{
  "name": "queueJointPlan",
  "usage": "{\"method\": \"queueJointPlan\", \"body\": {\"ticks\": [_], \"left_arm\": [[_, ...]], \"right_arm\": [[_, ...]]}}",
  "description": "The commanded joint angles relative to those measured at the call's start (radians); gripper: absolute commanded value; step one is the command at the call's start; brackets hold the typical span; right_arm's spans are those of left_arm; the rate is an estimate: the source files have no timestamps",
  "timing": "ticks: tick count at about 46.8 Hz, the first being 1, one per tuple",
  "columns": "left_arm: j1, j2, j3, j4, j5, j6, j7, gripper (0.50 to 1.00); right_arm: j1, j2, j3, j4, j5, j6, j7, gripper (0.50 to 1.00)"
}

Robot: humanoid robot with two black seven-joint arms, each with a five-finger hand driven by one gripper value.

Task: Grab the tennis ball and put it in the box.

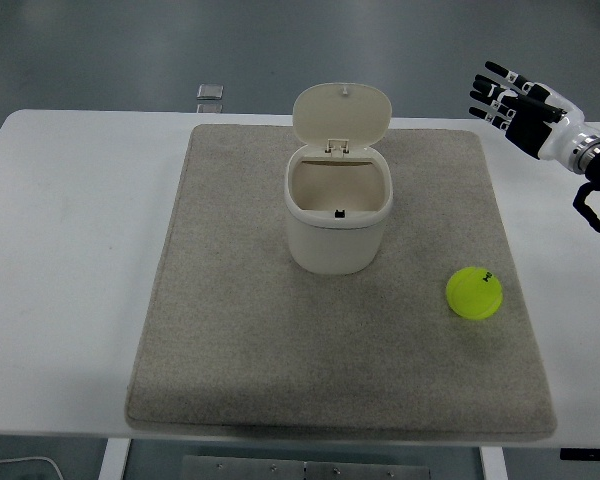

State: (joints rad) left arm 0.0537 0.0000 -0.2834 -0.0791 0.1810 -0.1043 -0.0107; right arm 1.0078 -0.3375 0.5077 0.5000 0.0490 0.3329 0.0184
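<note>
One tennis ball [474, 293] lies on the grey mat [230, 330], to the right of the box [338, 215] and a little nearer the table's front edge, well apart from it and touching nothing else. It looks light and springy, with a fuzzy felt skin that should give the fingers good friction. Being round, though, it will likely roll away if nudged from one side, and the mat's nap will only slow it slightly. The safest hold is probably from above, fingers spread around its widest part with the thumb opposite, closing evenly so it is not squeezed out.

The box is a cream bin standing upright near the middle of the mat, its hinged lid [342, 113] tipped up and back, so the opening is free for a drop from above. The mat covers only the middle of the white table [70, 220].

Beyond the box to the right, past the mat's far corner, the right hand [510, 100] hovers in the air with its fingers spread wide, holding nothing, well apart from the ball. Behind the box and to its left, a small grey object [211, 93] sits at the table's far edge.
</note>
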Motion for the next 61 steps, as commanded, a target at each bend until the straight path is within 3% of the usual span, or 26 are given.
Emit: {"method": "queueJointPlan", "body": {"ticks": [1, 30, 44, 61], "left_arm": [[0.0, 0.0, -0.003, 0.001, -0.001, 0.0, -0.002, 0.992], [0.0, 0.0, 0.001, -0.005, 0.0, 0.0, 0.0, 0.992], [0.0, 0.0, 0.001, -0.004, 0.0, 0.0, -0.002, 0.992], [0.0, 0.0, 0.001, -0.004, 0.0, 0.0, -0.002, 0.992]], "right_arm": [[0.0, 0.0, 0.0, 0.0, 0.0, 0.0, 0.0, 0.932], [-0.002, -0.005, -0.002, 0.002, -0.066, 0.005, 0.006, 0.932], [0.002, -0.023, -0.003, 0.002, -0.097, 0.09, 0.008, 0.932], [0.009, -0.046, -0.002, 0.003, -0.324, 0.158, 0.009, 0.932]]}}
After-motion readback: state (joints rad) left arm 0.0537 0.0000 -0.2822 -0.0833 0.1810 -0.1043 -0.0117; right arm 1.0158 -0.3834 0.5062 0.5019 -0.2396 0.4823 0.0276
